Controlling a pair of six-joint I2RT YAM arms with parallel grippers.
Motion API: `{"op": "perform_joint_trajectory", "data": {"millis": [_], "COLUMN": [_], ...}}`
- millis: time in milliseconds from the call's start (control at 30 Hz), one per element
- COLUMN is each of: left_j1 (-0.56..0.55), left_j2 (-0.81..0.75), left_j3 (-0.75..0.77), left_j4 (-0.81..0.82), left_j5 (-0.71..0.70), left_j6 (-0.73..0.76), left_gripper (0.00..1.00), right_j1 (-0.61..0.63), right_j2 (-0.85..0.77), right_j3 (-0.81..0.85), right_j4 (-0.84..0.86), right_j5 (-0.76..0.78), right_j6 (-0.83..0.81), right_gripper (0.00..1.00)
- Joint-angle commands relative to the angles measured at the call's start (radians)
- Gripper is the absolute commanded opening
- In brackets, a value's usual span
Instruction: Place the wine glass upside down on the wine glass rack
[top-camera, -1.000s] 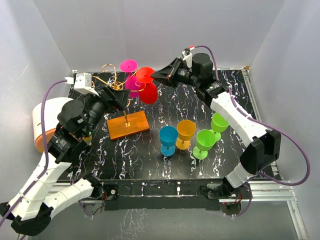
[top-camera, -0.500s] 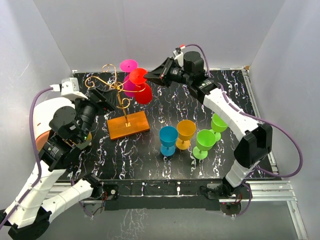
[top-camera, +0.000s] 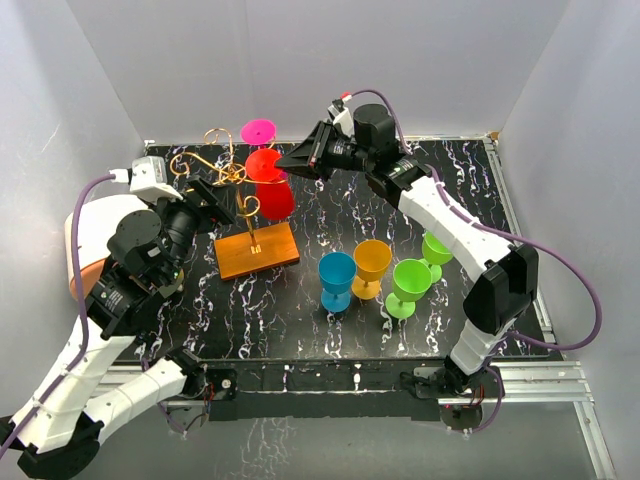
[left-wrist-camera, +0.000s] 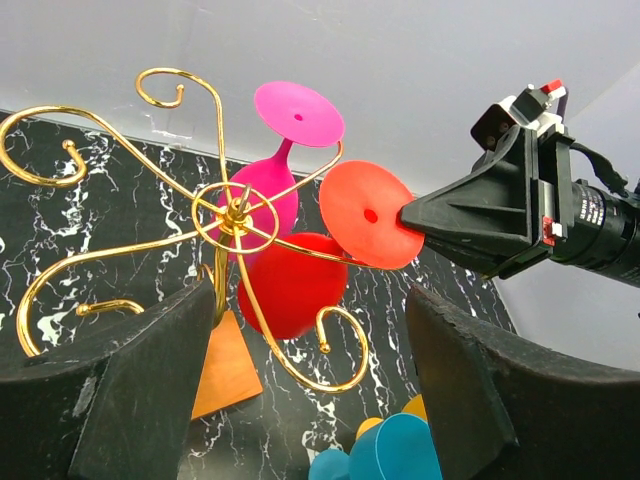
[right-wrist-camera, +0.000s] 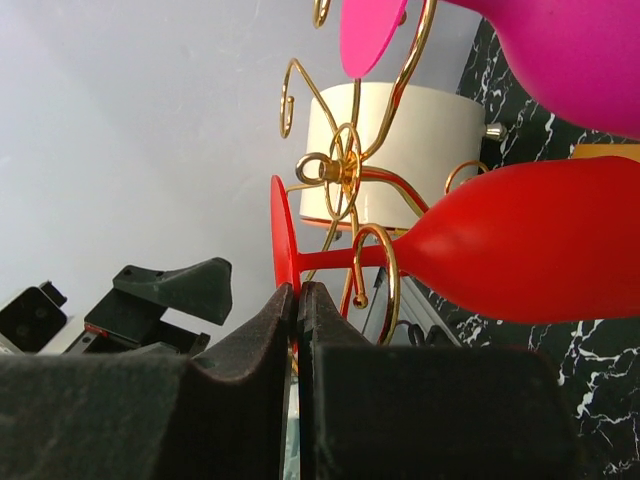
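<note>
The red wine glass (top-camera: 273, 192) hangs bowl-down and tilted at the gold wire wine glass rack (top-camera: 214, 166), whose flat orange base (top-camera: 257, 250) lies on the table. My right gripper (top-camera: 291, 160) is shut on the edge of the glass's round foot (right-wrist-camera: 281, 240). In the right wrist view the stem passes a curled rack arm (right-wrist-camera: 378, 262). A pink glass (top-camera: 258, 133) hangs upside down on the rack behind. My left gripper (top-camera: 214, 196) is open and empty, just left of the rack, with the red bowl (left-wrist-camera: 290, 285) ahead between its fingers (left-wrist-camera: 140, 395).
Blue (top-camera: 336, 278), orange (top-camera: 371, 264) and two green glasses (top-camera: 410, 284) (top-camera: 437, 247) stand upright right of the rack base. A cream and orange object (top-camera: 82, 243) sits at the table's left edge. White walls enclose the black marbled table (top-camera: 330, 205).
My right gripper has carried the red glass left and closer to the rack's centre. My left arm has pulled back slightly from the rack, still open.
</note>
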Motion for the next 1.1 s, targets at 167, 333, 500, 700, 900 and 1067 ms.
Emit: {"op": "perform_joint_trajectory", "data": {"millis": [167, 333, 500, 700, 900, 1067], "left_j1": [-0.004, -0.003, -0.003, -0.003, -0.003, -0.003], "left_j2": [-0.017, -0.019, -0.028, -0.041, -0.041, -0.045], "left_j3": [0.009, 0.048, 0.079, 0.085, 0.086, 0.084], "left_j4": [-0.004, -0.029, -0.035, -0.034, -0.041, -0.049], "left_j5": [-0.025, -0.034, -0.05, -0.07, -0.072, -0.074], "left_j6": [0.017, 0.027, 0.059, 0.078, 0.076, 0.071], "left_gripper": [0.76, 0.78, 0.79, 0.8, 0.81, 0.81], "right_j1": [-0.001, -0.005, -0.03, -0.054, -0.055, -0.055], "right_j2": [-0.117, -0.162, -0.194, -0.188, -0.136, -0.103], "right_j3": [-0.063, -0.097, -0.134, -0.14, -0.091, -0.062], "right_j4": [0.041, 0.041, 0.023, 0.027, 0.017, 0.023], "right_j5": [0.008, 0.041, 0.082, 0.089, 0.083, 0.073], "right_j6": [-0.019, -0.014, -0.013, -0.024, -0.045, -0.047], "right_gripper": [0.0, 0.0, 0.0, 0.0, 0.0, 0.0]}}
